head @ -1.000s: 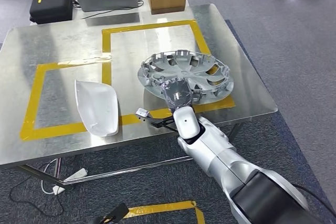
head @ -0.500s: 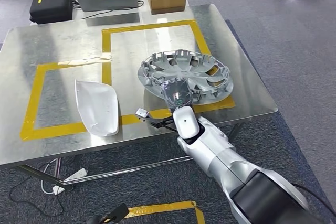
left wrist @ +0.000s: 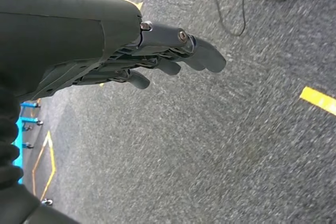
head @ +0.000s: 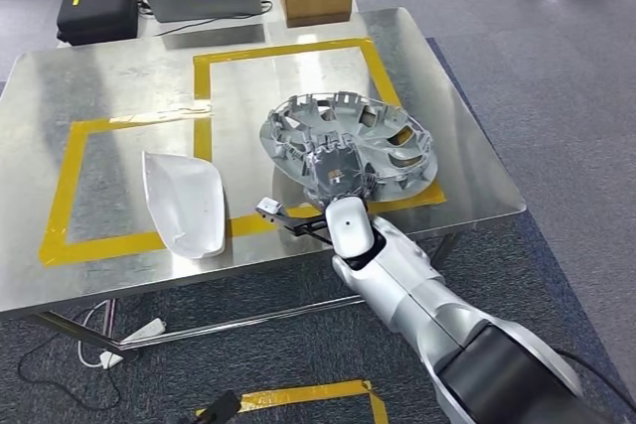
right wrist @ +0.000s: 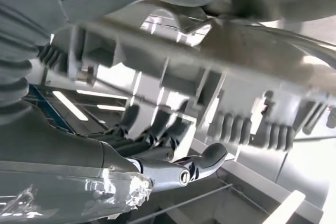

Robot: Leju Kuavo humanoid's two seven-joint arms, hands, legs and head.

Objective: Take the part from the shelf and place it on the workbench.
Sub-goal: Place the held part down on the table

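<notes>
Steel workbench (head: 112,96) bears the hubcap (head: 353,136) (near edge tilted), right robot hand (head: 335,174) gripping it.

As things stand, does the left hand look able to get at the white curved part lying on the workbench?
Probably not without lifting the arm first. The left hand hangs open over the carpet floor, below the workbench. Nothing lies around the white curved part near the front edge, and the right hand is busy at the wheel cover.
</notes>
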